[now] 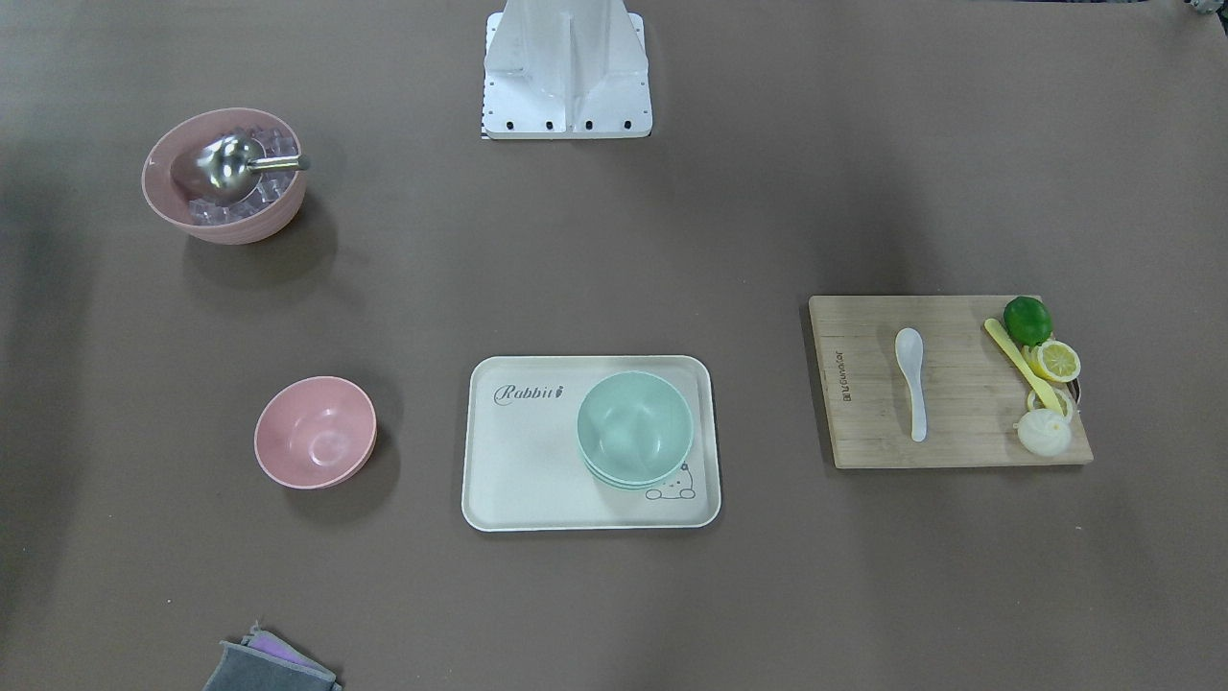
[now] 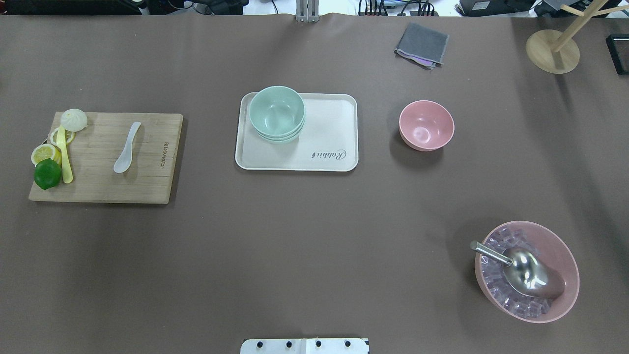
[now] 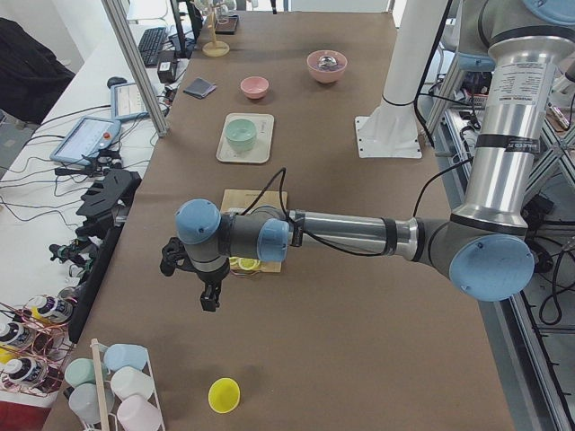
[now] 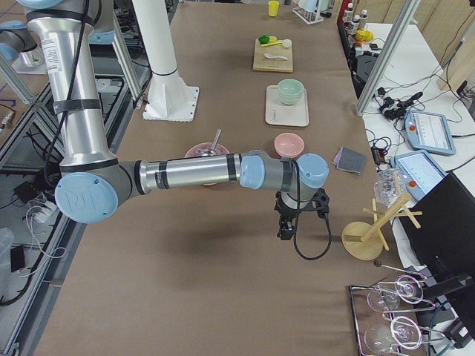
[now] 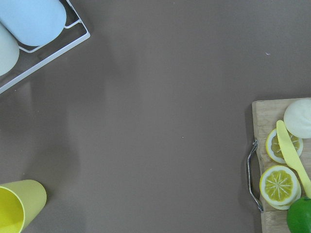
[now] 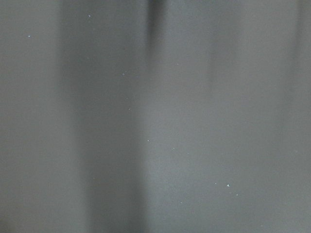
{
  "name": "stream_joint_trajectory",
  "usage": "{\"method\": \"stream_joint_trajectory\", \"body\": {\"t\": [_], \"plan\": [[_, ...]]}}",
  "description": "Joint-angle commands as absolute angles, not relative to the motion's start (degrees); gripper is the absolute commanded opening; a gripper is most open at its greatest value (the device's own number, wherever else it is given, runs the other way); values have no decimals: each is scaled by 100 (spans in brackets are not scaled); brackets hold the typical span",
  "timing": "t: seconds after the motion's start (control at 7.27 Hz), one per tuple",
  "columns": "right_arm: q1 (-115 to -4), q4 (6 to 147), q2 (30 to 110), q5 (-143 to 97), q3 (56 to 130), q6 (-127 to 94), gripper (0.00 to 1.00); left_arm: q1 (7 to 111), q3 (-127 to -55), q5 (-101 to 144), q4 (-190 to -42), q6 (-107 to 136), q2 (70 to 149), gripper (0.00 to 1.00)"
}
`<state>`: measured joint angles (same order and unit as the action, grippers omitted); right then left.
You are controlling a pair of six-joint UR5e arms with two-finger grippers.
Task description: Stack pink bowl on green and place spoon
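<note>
— What sits on the brown table (image 2: 295, 236)?
— Seen from overhead, from the white tray (image 2: 329, 128): cutting board (image 2: 103, 189) at nine o'clock, pink bowl (image 2: 426, 125) at three, grey cloth (image 2: 421, 43) at two, ice bowl (image 2: 566, 256) at four.

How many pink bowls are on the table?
2. A small empty pink bowl sits beside the tray, and a big pink bowl holds ice and a metal scoop.

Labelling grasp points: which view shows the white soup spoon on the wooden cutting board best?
Exterior front-facing: the white soup spoon lies whole on the wooden cutting board. Overhead exterior shows it about as well. Exterior right: tiny. Exterior left: the left arm mostly covers that board. Wrist views miss it.
</note>
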<state>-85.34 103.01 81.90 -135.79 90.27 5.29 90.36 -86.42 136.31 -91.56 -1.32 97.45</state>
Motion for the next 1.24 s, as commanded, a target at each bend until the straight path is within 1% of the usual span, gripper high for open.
{"method": "stream_joint_trajectory", "body": {"t": [0.0,0.83,1.1], "plan": [[-8534,10301,8183,-13579,9035,527,100,9044,-8666,13649,-9158,-132,9738,98],[-8534,10301,8183,-13623,9079,519,100,9026,-8675,13667,-9141,-88,9764,98],[-8508,10144,8043,-13658,9149,501,100,9009,-8850,13702,-9158,-70,9809,98]]}}
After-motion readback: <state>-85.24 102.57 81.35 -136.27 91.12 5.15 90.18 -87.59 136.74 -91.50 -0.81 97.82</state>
